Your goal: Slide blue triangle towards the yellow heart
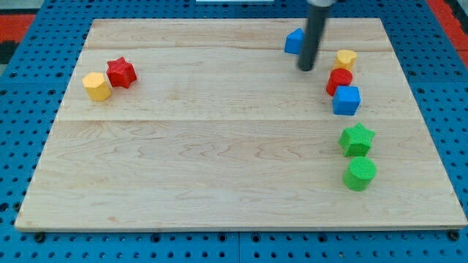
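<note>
While the dark rod comes down from the top edge right of centre, my tip (306, 69) sits on the wooden board (219, 168) in the upper right of the frame. No pincer on this arm, just the plain rod, so no open or closed state to give. Blue triangle (294, 41) is at upper right near the board's top edge, partly hidden behind the rod; tip is just below and to its right, contact cannot be told. Yellow heart (346, 59) lies right of the tip, near but apart. Red block (338, 80), shape unclear, sits directly below the heart, touching it. Blue cube (346, 100) touches the red block at its lower right. Green star (357, 139) is further down the right side, green cylinder (360, 174) just below it, touching or nearly. Upper left: red star (121, 72) and yellow hexagon-like block (96, 86) side by side, touching. No containers; all blocks lie flat on the board.
</note>
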